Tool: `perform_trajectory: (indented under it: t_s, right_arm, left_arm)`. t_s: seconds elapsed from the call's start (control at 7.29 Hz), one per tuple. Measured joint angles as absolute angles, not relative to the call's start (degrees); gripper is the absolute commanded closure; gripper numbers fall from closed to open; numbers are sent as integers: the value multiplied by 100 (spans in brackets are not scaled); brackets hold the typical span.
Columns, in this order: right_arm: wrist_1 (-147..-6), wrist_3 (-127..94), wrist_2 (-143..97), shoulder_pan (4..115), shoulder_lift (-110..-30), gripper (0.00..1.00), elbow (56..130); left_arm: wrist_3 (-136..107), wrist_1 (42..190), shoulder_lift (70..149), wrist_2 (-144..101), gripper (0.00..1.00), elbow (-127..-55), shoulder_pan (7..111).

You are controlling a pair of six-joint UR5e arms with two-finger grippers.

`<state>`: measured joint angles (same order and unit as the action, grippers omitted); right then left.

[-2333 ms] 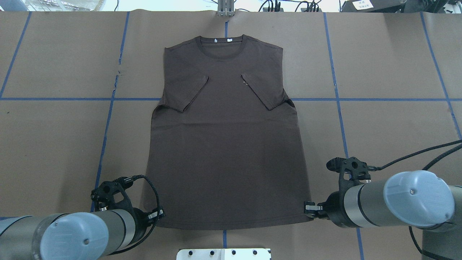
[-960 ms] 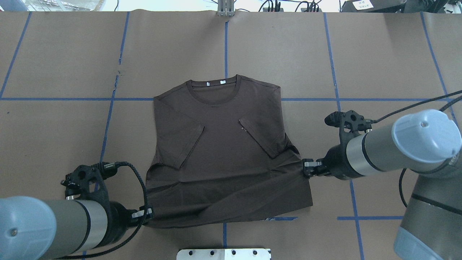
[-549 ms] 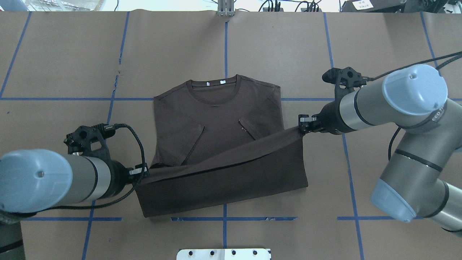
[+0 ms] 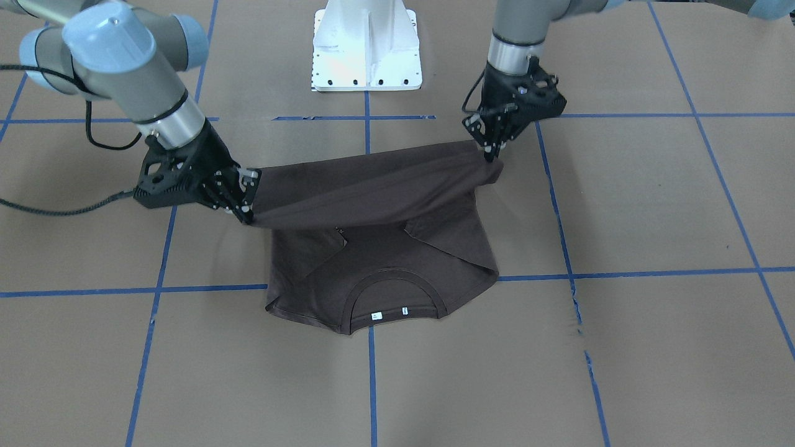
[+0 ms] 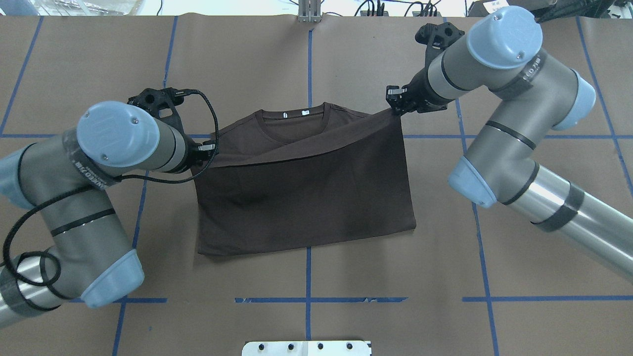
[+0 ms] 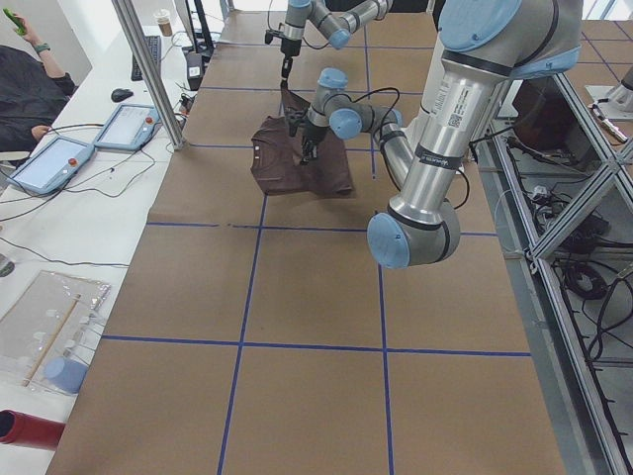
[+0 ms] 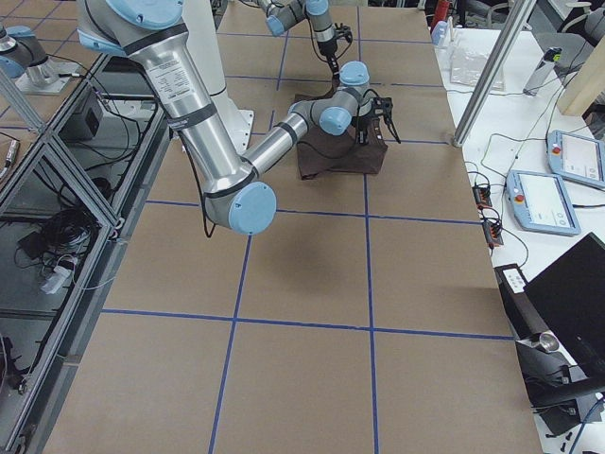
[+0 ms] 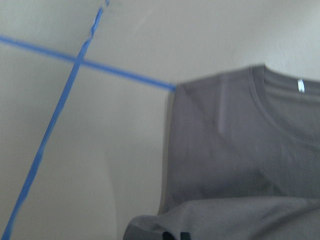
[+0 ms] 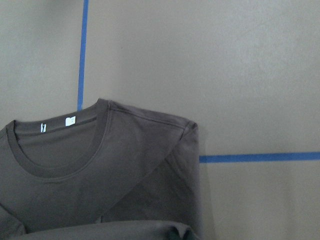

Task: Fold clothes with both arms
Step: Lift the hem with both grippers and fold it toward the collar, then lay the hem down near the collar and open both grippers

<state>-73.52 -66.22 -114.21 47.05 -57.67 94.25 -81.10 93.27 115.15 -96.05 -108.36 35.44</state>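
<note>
Left arm (image 5: 106,163): enters from the left and bends toward the shirt's left edge.

Left gripper (image 5: 210,147): clenched on the left hem corner and raised off the table (image 5: 89,59). The shirt's left shoulder lies just beyond it. The wrist view shows cloth bunched at the fingertips.

T-shirt (image 5: 306,198): dark brown, at mid-table across the centre tape line (image 5: 308,59). The lower half is doubled over the upper, with the fold at the near edge. The hem (image 5: 316,146) stretches taut between the two grippers, slanting across the chest from nearer the robot on the left to farther on the right. Beyond the hem, the collar (image 5: 260,123) and white neck tags (image 5: 306,111) lie uncovered and flat on the table. In the front view a tucked-in sleeve (image 4: 447,239) shows under the lifted cloth.

Right gripper (image 5: 395,106): clamped on the right hem corner, held above the shirt's right shoulder.

Right arm (image 5: 499,54): reaches in from the right, elbow bent, wrist pointing at the shirt.
</note>
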Motion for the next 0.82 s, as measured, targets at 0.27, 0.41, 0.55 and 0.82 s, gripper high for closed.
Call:
perform_trajectory:
  t_s: [0.27, 0.41, 0.55, 0.82]
  right_arm:
    - [-6988, -6595, -11416, 4867, -5366, 100, 8542]
    - [-6714, -6593, -11418, 4940, -5283, 100, 8167]
    - [-6551, -6594, -11422, 4984, -5225, 100, 7919]
    - [-6476, -6616, -11431, 5001, -5122, 100, 7783]
  left_arm:
    - [-7694, 10004, 11556, -9599, 100, -10057, 3904]
    - [-7594, 10311, 11562, -9596, 100, -9757, 4005]
    - [-7552, 10548, 11585, -9600, 100, -9563, 4065]
    - [-7567, 10665, 11715, -9621, 100, -9456, 4085]
